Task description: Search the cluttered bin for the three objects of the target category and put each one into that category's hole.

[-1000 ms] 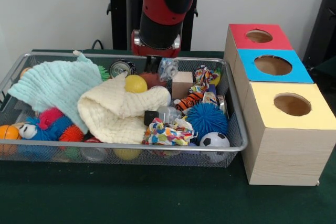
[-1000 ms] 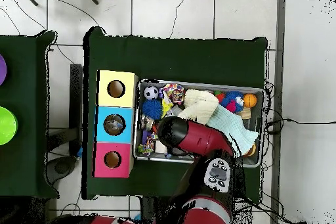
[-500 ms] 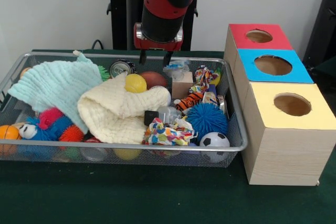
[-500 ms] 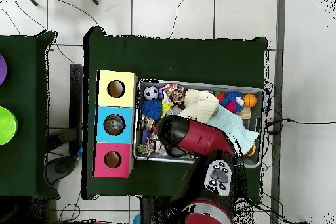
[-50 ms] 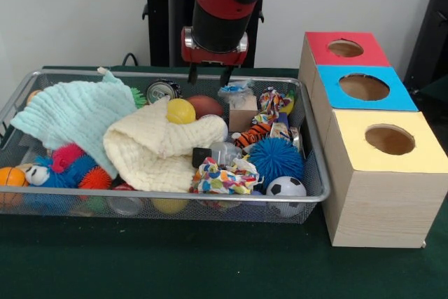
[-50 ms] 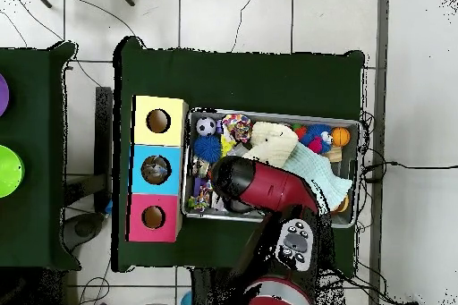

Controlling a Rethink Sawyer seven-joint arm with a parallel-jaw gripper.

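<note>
The gripper [image 5: 208, 73] hangs above the far side of the wire bin [image 5: 316, 146], its two short fingers spread apart with nothing between them. Just below and a little in front of it lies a brown egg-shaped ball [image 5: 205, 106], clear of the fingertips. To that ball's left sit a yellow ball [image 5: 181, 111] on top of a cream cloth [image 5: 157, 148], and a tin can [image 5: 162, 91] lying on its side. To its right are a crumpled clear plastic wrapper [image 5: 236, 94] and a small wooden block [image 5: 243, 113].

Nearer the front of the bin I can see a spiky blue ball [image 5: 275, 161], a small soccer ball [image 5: 286, 190] and a bright patterned cloth [image 5: 224, 176]. A mint-green cloth [image 5: 73, 111] covers the left end.

Beside the bin stand three wooden boxes with holes on top: red [image 5: 344, 47], blue [image 5: 362, 87] and yellow [image 5: 390, 139]. From overhead the red arm [image 6: 264, 190] hides the gripper.
</note>
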